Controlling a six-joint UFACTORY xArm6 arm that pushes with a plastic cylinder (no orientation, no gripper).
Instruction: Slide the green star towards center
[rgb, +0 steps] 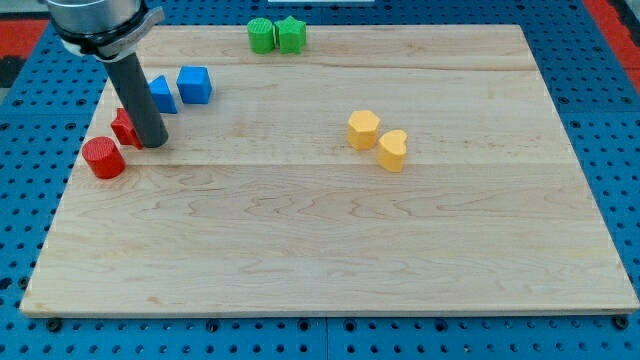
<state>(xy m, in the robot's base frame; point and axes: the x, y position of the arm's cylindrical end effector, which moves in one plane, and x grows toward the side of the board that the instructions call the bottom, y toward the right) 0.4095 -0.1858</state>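
The green star (292, 34) lies at the board's top edge, just right of a green cylinder (261, 35) and touching it or nearly so. My tip (152, 145) is on the board at the view's far left, well away from the green star, down and to its left. The tip stands against the right side of a red block (123, 127), whose shape the rod partly hides.
A red cylinder (103, 158) lies just left of and below the tip. A blue cube (196, 84) and a second blue block (162, 94) lie above the tip. A yellow hexagon (363, 129) and a yellow heart (392, 150) sit right of center. The wooden board (320, 250) rests on a blue pegboard.
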